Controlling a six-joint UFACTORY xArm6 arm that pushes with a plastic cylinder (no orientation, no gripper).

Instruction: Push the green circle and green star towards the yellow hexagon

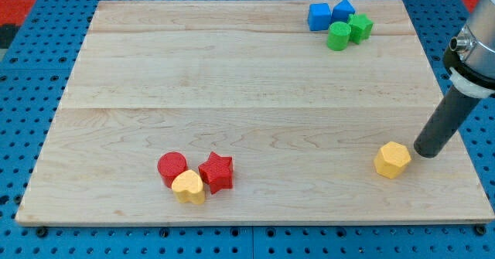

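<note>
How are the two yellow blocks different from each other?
The yellow hexagon has flat angled sides; the yellow heart has rounded lobes.
The yellow hexagon sits alone near the view's right, with my tip just beside it; the yellow heart sits at the view's bottom left, pressed against the red circle and red star.
Both are yellow and lie flat on the wooden board.

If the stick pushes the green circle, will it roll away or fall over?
Probably neither. The green circle looks short and flat-bottomed, so it should slide on the smooth board. It touches the green star, so that may shift too. My tip is far away, beside the yellow hexagon.
</note>
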